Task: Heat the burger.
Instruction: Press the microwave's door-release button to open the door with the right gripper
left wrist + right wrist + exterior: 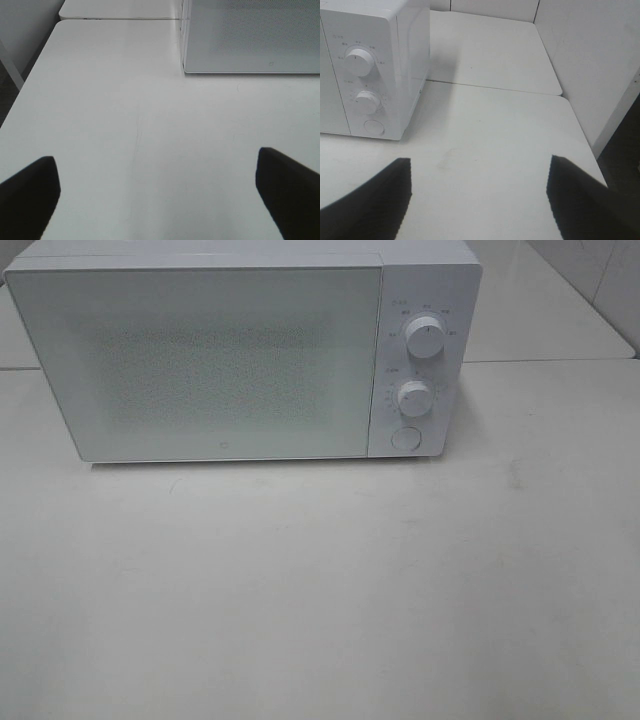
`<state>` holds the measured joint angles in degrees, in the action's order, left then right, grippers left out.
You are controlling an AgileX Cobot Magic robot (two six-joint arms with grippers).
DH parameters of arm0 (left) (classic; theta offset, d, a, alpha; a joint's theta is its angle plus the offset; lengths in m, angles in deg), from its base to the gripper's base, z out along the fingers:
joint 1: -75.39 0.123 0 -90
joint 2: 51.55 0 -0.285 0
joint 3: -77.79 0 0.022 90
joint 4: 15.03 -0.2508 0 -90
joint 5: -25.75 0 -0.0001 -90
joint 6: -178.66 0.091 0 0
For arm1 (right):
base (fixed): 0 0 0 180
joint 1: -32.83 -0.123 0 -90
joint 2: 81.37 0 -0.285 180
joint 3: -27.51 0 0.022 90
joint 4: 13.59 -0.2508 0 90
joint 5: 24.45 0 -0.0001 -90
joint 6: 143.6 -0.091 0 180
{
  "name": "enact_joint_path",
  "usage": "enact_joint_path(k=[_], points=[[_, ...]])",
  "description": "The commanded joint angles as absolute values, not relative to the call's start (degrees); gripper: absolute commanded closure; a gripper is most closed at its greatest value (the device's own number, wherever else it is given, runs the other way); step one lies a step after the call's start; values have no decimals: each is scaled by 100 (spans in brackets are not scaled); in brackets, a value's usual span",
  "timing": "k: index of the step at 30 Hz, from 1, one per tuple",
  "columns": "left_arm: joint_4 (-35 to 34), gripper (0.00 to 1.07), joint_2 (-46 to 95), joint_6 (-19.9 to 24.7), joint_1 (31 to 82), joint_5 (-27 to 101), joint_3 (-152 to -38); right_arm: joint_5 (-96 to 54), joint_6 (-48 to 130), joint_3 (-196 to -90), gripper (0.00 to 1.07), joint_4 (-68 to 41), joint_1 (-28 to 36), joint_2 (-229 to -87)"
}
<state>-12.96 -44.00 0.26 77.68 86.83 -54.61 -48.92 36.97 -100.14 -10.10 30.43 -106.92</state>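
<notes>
A: Here's your picture. A boxy white microwave oven (240,360) sits at the back of the pale table (320,590), and its frosted grey door (195,365) is shut. The burger? You can't see it in any view.

B: No, it isn't on the stretch of tabletop that shows. It may be behind that door, but the frosting hides whatever is inside. So you can't say which way it lies from either claw.

A: Then steer by the control strip. There's an upper dial (425,338), a lower dial (413,397) and a round white button (404,438) beneath them, all at the oven's right end.

B: Your right claw (480,159) is the nearer one. The panel lies ahead of it and across toward the middle. Its dark fingers (370,200) are spread wide, with nothing between them.

A: And the left claw (155,156)?

B: Spread to its fullest and empty too, facing the door's lower left corner.

A: What about the arms?

B: Neither shows in the high view, so you've got both held back off the near edge. They sit low over the table, wrists angled forward and down. My guess is that the right arm's reach to that panel is your next move.
</notes>
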Motion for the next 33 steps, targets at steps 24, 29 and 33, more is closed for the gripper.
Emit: enact_joint_path(k=[24, 29, 33], points=[[-1296, 7, -4445, -20, 7739, 8700, -5455, -726, 2803, -9888, 33, -993, 3066, -13929], [-1296, 7, -4445, -20, 7739, 8700, -5455, 13, 2826, -9883, 33, -993, 3066, -14502], [-1296, 7, -4445, -20, 7739, 8700, -5455, 895, 3033, -9757, 33, -998, 3066, -15035]])
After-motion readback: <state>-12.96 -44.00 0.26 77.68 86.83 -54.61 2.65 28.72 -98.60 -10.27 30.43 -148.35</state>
